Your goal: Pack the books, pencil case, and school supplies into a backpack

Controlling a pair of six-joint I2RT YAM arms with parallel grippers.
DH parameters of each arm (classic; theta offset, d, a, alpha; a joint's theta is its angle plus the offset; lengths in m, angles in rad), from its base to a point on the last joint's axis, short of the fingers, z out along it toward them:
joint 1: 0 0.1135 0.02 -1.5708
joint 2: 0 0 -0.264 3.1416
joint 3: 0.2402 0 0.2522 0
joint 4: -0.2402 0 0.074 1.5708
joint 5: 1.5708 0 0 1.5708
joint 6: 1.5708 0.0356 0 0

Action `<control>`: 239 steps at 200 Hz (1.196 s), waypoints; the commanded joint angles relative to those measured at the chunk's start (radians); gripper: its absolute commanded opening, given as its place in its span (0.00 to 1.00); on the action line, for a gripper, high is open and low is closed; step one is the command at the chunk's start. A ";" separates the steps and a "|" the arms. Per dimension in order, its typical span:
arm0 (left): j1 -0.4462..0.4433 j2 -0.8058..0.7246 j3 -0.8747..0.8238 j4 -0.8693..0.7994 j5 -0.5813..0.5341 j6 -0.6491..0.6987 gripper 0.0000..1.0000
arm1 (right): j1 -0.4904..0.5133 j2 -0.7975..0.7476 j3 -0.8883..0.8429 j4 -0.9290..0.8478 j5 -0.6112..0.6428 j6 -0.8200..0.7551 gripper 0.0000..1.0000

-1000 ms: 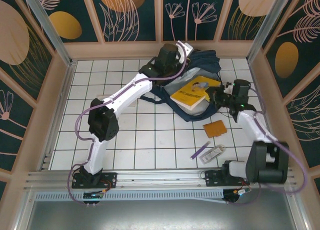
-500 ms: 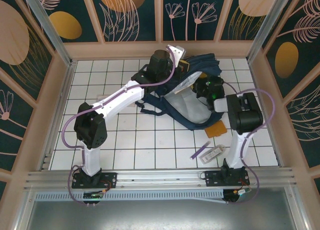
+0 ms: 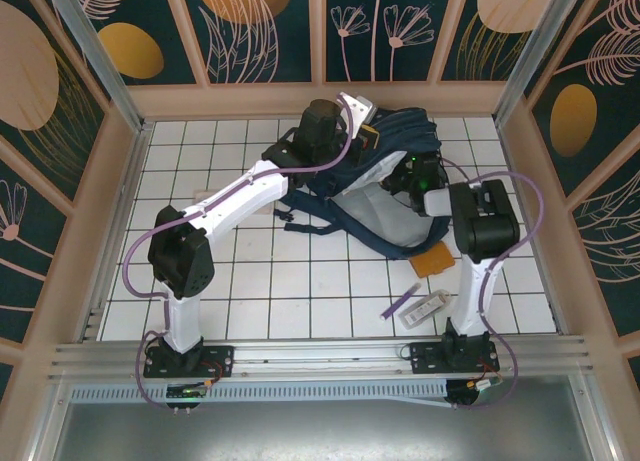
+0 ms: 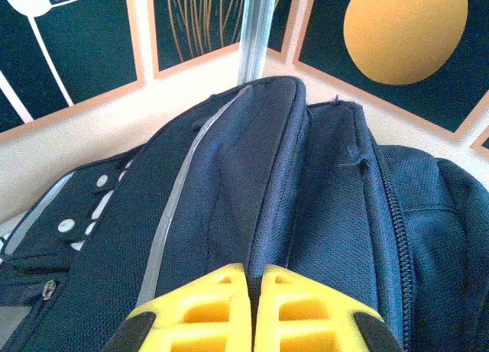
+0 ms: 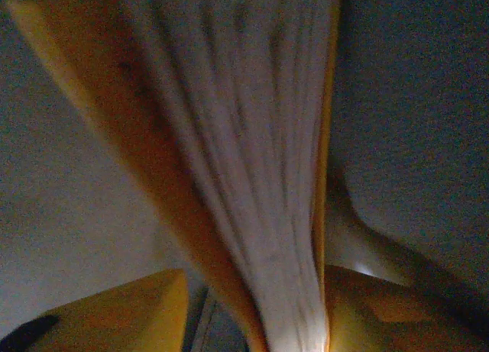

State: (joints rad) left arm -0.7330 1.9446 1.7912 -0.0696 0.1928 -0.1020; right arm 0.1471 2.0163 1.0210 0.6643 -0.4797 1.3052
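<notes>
Step in hand: we judge it to be seating the yellow book (image 5: 252, 138) down inside the backpack (image 3: 400, 131).
Yellow book: inside the backpack, with its page edges fanned toward the right wrist camera and dark lining on either side.
Right hand (image 5: 256, 306): reached into the backpack's mouth, jaws parted a moderate way with the book standing between them. One of its fingers (image 5: 130, 314) shows a gap to the cover, so we read no firm grip.
Left hand (image 4: 254, 291): at the backpack's top edge, jaws pressed together. We take it to be pinching the fabric and holding the mouth up.
Doing it well: we would hold that top edge high and taut so the mouth does not sag. We would draw the right hand straight back along the book's line, so no finger drags pages or cover out with it.
Left to pack: the orange book (image 3: 430, 257) lies on the worktop (image 3: 250, 271) just beside the backpack's near edge. The purple pen (image 3: 401, 301) and a clear pack (image 3: 431, 304) lie side by side, farther from the backpack toward the arm bases.
</notes>
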 commanded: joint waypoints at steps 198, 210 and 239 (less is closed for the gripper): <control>0.193 0.102 -0.115 0.064 0.080 0.208 0.45 | -0.270 -0.595 -0.053 -1.033 0.053 -0.755 0.49; 0.194 0.161 -0.109 0.073 0.060 0.212 0.45 | -0.238 -0.529 -0.057 -0.981 0.035 -0.747 0.47; 0.187 0.283 -0.056 -0.017 0.130 0.264 0.43 | -0.203 -0.356 -0.033 -0.869 -0.006 -0.738 0.45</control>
State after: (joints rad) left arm -0.5282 2.1357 1.6985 -0.0086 0.3008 0.0944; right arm -0.0746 1.5570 0.9573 -0.2905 -0.4599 0.5884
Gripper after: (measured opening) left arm 0.446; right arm 0.460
